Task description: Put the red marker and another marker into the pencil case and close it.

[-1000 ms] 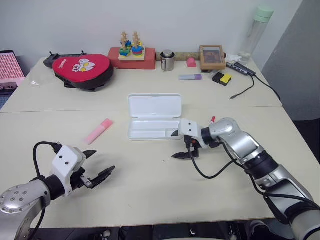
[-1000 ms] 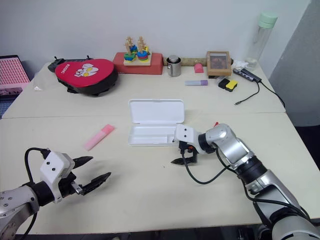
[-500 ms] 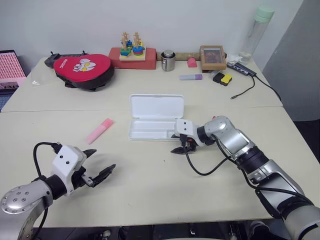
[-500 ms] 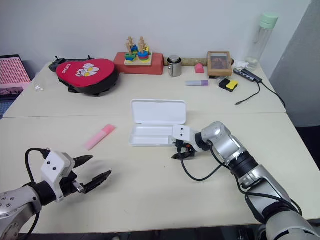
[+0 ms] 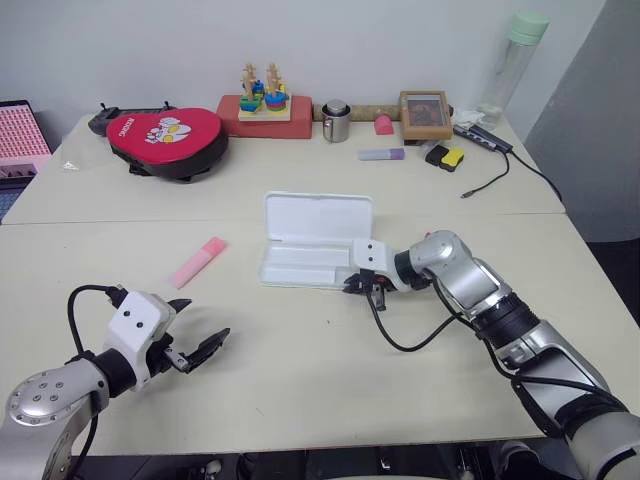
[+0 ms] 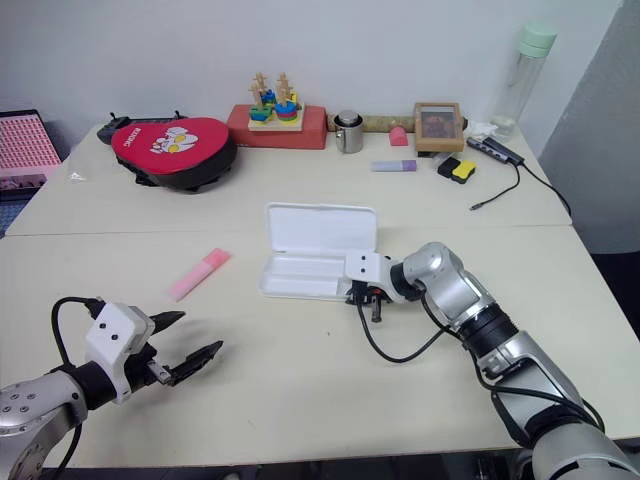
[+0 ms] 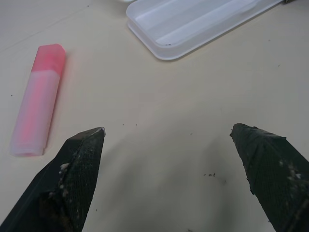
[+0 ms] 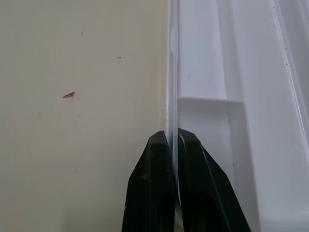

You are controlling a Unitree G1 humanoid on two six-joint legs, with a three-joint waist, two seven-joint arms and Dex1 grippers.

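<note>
Pinching the near rim of the pencil case (image 5: 312, 243) at its right corner, the right gripper (image 5: 358, 285) has both black fingers pressed together on the thin plastic edge; the right wrist view shows the wall sandwiched between them. The case sits mid-table with its lid up and the divided tray bare. The pink highlighter (image 5: 198, 261) lies flat on the table well off to the case's left. The left gripper (image 5: 198, 330) hangs low over bare tabletop nearer the robot, fingers spread wide with nothing in them. A bit of red marker (image 5: 428, 236) peeks out behind the right arm, can't tell much more.
</note>
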